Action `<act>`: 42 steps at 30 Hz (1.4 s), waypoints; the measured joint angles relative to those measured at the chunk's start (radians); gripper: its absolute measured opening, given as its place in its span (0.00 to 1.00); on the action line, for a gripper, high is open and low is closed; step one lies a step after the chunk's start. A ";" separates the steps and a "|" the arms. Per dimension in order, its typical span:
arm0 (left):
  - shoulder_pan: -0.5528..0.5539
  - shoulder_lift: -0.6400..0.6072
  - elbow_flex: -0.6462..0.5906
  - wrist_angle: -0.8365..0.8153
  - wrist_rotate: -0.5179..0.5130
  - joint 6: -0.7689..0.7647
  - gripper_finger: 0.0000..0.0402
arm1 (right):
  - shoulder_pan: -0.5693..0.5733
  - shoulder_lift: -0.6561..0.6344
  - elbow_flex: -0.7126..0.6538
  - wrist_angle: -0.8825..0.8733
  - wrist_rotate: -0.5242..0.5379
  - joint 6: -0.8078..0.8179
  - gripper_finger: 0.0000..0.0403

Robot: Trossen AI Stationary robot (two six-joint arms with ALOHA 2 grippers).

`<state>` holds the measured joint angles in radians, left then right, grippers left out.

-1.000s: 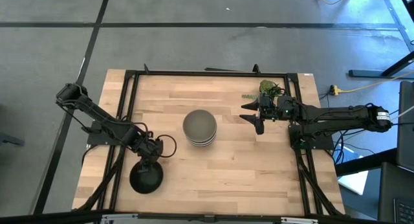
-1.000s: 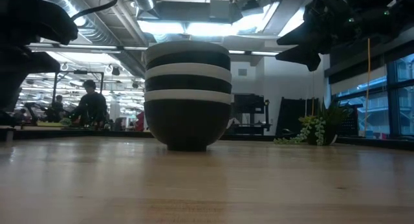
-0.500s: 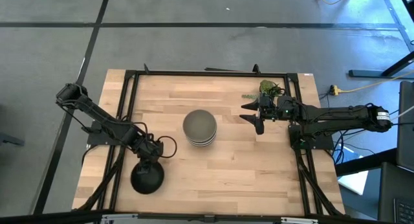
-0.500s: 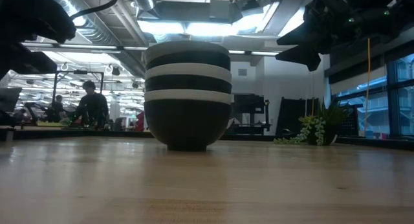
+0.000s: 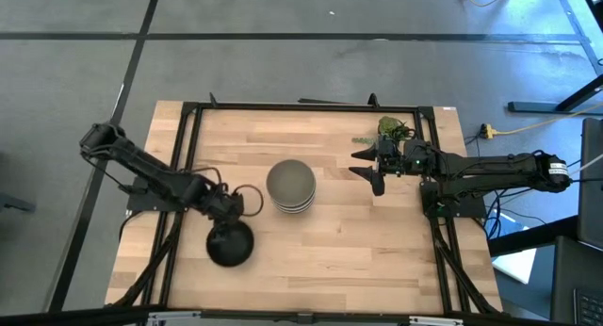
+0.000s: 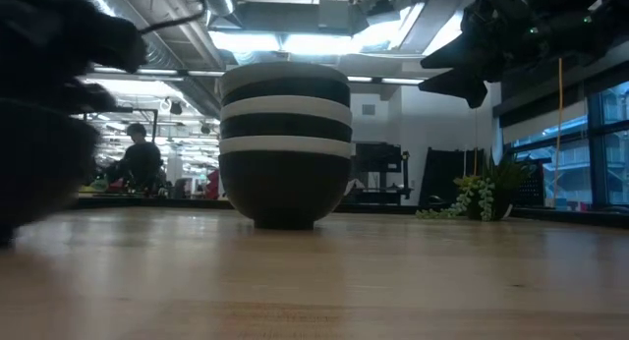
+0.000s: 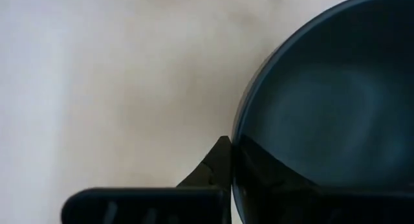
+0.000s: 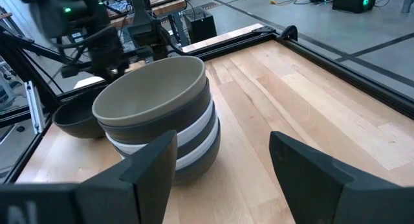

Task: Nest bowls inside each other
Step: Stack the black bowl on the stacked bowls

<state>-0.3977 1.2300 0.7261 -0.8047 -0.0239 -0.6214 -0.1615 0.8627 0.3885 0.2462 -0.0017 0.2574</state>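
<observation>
A stack of several nested bowls (image 5: 290, 185) stands mid-table on its black bottom bowl, with white and black rims showing and a grey-green bowl (image 8: 152, 91) on top. A single black bowl (image 5: 231, 244) sits toward the near left, and my left gripper (image 5: 230, 220) is shut on its rim. In the low view this bowl (image 6: 29, 163) looms dark at the left edge; whether it is clear of the table I cannot tell. My right gripper (image 5: 372, 166) hovers open to the right of the stack, its fingers empty (image 8: 223, 153). My left gripper holds the black bowl by its rim (image 7: 237, 143) on the bowl's far side. One finger (image 7: 213, 172) stands outside the wall; the other is inside the hollow. The fingers come from above, slanting from the table's left. The bowl stays mouth up below them.
A small green plant sprig (image 5: 391, 130) lies at the far right corner behind my right gripper. A black metal frame (image 5: 188, 128) rims the wooden table. Bare wood lies between the held bowl and the stack. People sit in the room behind (image 6: 138, 158).
My left gripper has shut on the black bowl's rim, then moved toward the table's right and slightly far, toward the stack. The bowl has travelled with it, staying mouth up.
</observation>
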 joint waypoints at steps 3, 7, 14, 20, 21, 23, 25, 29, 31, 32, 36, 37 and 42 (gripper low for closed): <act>0.071 -0.014 0.000 0.014 -0.058 0.050 0.01 | 0.000 0.000 0.000 0.000 0.000 0.007 0.62; 0.153 -0.065 0.010 0.086 -0.076 0.177 0.01 | 0.000 0.000 0.000 0.000 0.000 0.027 0.62; 0.258 -0.257 0.103 0.079 -0.064 0.318 0.00 | 0.000 0.000 0.000 0.003 -0.001 0.029 0.62; 0.340 -0.358 0.261 0.145 -0.133 0.323 0.00 | 0.000 0.000 0.000 0.005 0.000 0.028 0.62; 0.352 -0.357 0.292 0.154 -0.157 0.320 0.00 | 0.000 0.000 0.000 0.005 0.000 0.028 0.62; 0.377 -0.337 0.346 0.151 -0.172 0.326 0.00 | 0.000 0.000 0.000 0.006 0.000 0.028 0.62; 0.400 -0.301 0.390 0.149 -0.169 0.342 0.00 | 0.000 0.000 0.000 0.008 0.000 0.028 0.62; 0.450 -0.200 0.448 0.131 -0.092 0.370 0.00 | 0.000 0.000 0.000 0.029 0.000 0.029 0.62; 0.479 -0.139 0.477 0.123 -0.034 0.370 0.00 | 0.000 0.000 0.000 0.034 -0.001 0.029 0.62; 0.492 -0.107 0.494 0.106 -0.013 0.370 0.00 | 0.000 0.000 0.000 0.036 -0.001 0.031 0.62; 0.538 0.028 0.562 -0.006 0.018 0.369 0.00 | 0.000 0.000 0.000 0.035 -0.001 0.057 0.62; 0.548 0.059 0.581 -0.035 0.019 0.370 0.00 | 0.000 0.000 0.000 0.034 -0.001 0.057 0.62; 0.579 0.197 0.662 -0.125 0.063 0.393 0.00 | 0.002 0.000 0.000 0.034 -0.025 0.056 0.62</act>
<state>0.1815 1.4270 1.3879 -0.9297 0.0389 -0.2282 -0.1600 0.8623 0.3882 0.2802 -0.0263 0.3139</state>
